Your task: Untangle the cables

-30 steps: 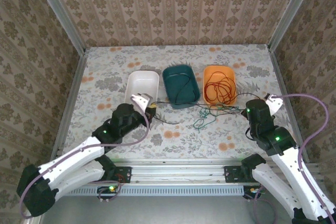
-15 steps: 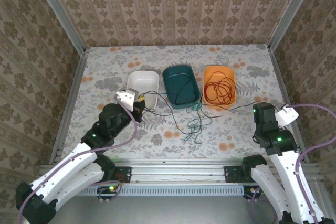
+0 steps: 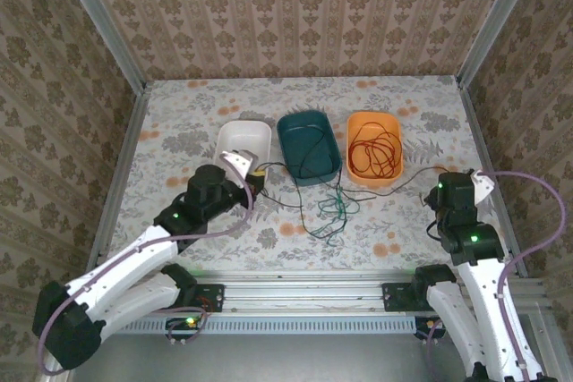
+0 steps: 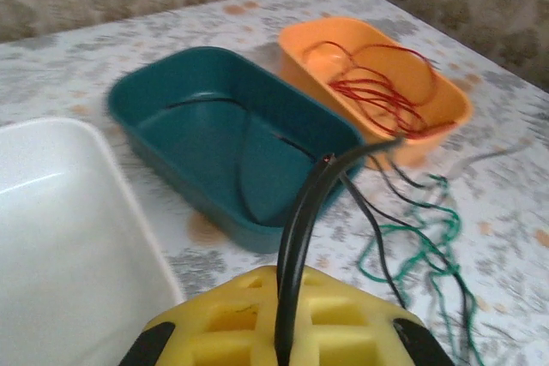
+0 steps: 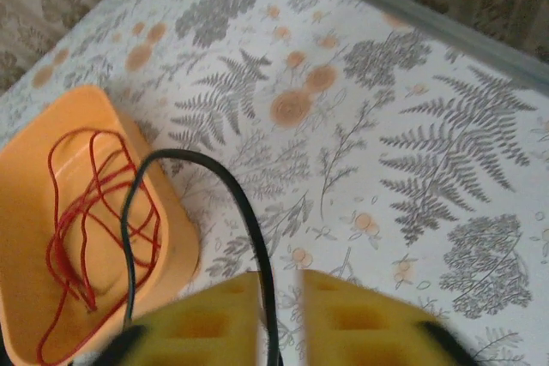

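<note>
My left gripper (image 4: pixel 287 279) (image 3: pixel 255 175) is shut on the black cable (image 4: pixel 297 229), just in front of the white tray. From there the black cable runs through the teal tray (image 4: pixel 197 188) and across the table to my right gripper (image 5: pixel 281 287) (image 3: pixel 437 191). That gripper's jaws stand apart, with the black cable (image 5: pixel 250 216) lying loose in the gap against the left finger. The green cable (image 3: pixel 332 213) (image 4: pixel 431 231) lies bunched on the table in front of the trays, crossed by black strands. Coiled inside the orange tray (image 3: pixel 354 123) is the red cable (image 3: pixel 374 150) (image 5: pixel 79 222).
Three trays stand in a row mid-table: a white tray (image 3: pixel 242 131), the teal tray (image 3: pixel 287 123) and the orange tray (image 5: pixel 176 237). Metal frame rails (image 3: pixel 125 176) border the table on both sides. Patterned walls close in the back and sides.
My right gripper has opened, so it no longer pinches the black cable, and it has swung back in from the right. The left gripper moved right with the black cable. The green bundle shifted slightly.
</note>
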You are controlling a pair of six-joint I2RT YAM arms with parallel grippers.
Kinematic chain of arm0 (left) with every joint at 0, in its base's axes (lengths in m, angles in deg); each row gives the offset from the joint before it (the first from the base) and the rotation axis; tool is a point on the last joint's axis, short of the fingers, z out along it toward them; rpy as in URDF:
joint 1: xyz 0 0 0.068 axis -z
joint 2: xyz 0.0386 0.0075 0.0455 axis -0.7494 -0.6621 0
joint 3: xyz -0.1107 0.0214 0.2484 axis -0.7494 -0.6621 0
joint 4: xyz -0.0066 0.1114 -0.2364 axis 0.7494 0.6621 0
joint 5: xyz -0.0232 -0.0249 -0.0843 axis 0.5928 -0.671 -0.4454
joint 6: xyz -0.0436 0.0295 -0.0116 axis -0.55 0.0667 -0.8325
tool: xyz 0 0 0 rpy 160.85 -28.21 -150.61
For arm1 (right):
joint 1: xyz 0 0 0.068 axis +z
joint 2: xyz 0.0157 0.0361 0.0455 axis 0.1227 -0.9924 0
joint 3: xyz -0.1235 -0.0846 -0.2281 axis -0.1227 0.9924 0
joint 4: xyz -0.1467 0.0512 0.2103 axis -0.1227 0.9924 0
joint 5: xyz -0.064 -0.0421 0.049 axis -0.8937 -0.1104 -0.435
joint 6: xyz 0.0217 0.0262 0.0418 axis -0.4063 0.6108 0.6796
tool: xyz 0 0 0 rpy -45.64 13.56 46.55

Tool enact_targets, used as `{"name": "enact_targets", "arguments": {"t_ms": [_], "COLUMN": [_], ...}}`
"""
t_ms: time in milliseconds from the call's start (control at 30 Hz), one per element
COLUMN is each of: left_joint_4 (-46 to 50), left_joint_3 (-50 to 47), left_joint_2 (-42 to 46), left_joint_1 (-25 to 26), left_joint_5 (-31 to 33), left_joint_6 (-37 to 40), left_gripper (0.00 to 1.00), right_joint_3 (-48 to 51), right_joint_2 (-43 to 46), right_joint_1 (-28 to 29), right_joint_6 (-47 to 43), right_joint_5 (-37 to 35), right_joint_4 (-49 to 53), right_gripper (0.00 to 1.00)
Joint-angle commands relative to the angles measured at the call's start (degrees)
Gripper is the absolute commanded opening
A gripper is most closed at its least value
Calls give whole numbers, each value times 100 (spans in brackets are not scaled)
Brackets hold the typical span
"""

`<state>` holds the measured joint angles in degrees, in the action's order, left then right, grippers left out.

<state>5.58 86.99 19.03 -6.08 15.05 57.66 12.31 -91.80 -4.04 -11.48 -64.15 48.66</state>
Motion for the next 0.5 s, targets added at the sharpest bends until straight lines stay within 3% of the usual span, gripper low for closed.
{"name": "enact_targets", "arguments": {"t_ms": [0,33,100,300,467], "left_joint_4": [-100,-54,37,79,260], "left_joint_3": [355,427,570,834,1050], "left_joint_2": [-238,-315,-457,-769,-892], "left_joint_1": [227,279,384,511,638], "left_joint_5": [-652,-687,-726,-1069,-1224], "left_joint_6": [220,273,370,482,643], "left_gripper": [0,0,0,0,0], "right_joint_3": [218,281,403,601,296], "right_joint_2": [245,400,667,62,-1190], "right_joint_1": [282,377,597,1207,1958], "right_joint_6": [-288,-397,-569,-760,-1117], "right_joint_5": [698,867,1359,3702,4355], "right_joint_4": [-284,-460,-980,-2703,-3305], "right_gripper": [50,58,65,64,63]}}
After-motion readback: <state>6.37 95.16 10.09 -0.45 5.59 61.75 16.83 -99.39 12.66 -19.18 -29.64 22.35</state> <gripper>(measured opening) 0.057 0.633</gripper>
